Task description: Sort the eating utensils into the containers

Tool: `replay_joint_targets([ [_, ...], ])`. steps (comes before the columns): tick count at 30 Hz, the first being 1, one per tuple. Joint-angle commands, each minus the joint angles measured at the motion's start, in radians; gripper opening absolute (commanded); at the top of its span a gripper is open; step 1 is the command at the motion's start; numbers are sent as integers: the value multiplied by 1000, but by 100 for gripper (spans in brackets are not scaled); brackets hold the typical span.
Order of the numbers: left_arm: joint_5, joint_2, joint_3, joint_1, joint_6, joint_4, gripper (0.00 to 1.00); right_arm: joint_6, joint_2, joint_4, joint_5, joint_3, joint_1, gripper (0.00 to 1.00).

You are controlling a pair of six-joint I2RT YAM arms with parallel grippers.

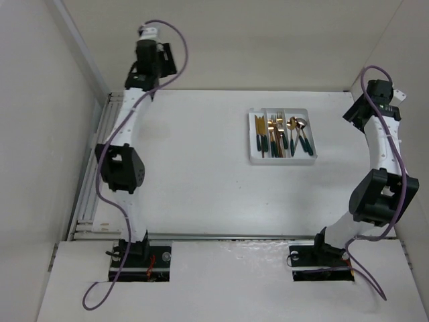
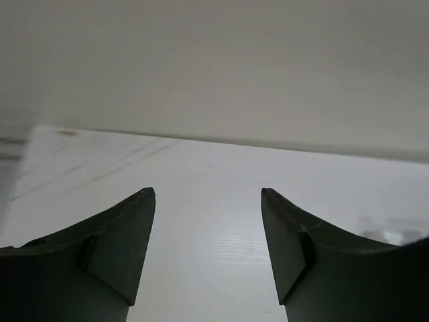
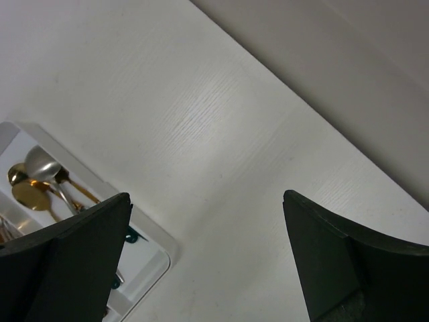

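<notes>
The white three-compartment tray (image 1: 252,137) lies on the table right of centre, holding the utensils (image 1: 281,135): gold knives in the left slot, forks in the middle, spoons on the right. My left gripper (image 1: 149,31) is raised at the far left back, open and empty (image 2: 208,194). My right gripper (image 1: 391,96) is at the far right, well right of the tray, open and empty (image 3: 206,196). The right wrist view shows a corner of the tray (image 3: 157,238) with a silver spoon (image 3: 40,163) and gold spoons (image 3: 30,194).
Walls enclose the table on the left, back and right. A metal rail (image 1: 90,174) runs along the table's left edge. Purple cables loop off both arms.
</notes>
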Motion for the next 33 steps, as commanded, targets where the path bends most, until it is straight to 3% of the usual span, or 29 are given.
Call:
replay_joint_targets([
  [1,-176,-130,-141,138,50,-73,61,-12,30,30,25,65,-5,100],
  [4,-220,-231,-320,211,69,-41,63,-12,43,30,13,74,-5,100],
  [10,-279,-339,-503,220,80,10,70,-12,43,49,4,84,-5,100],
  [18,-213,-339,-512,220,50,10,75,-3,-29,78,13,21,-5,100],
  [33,-124,-348,-578,229,11,0,75,26,-138,119,13,-99,-5,100],
])
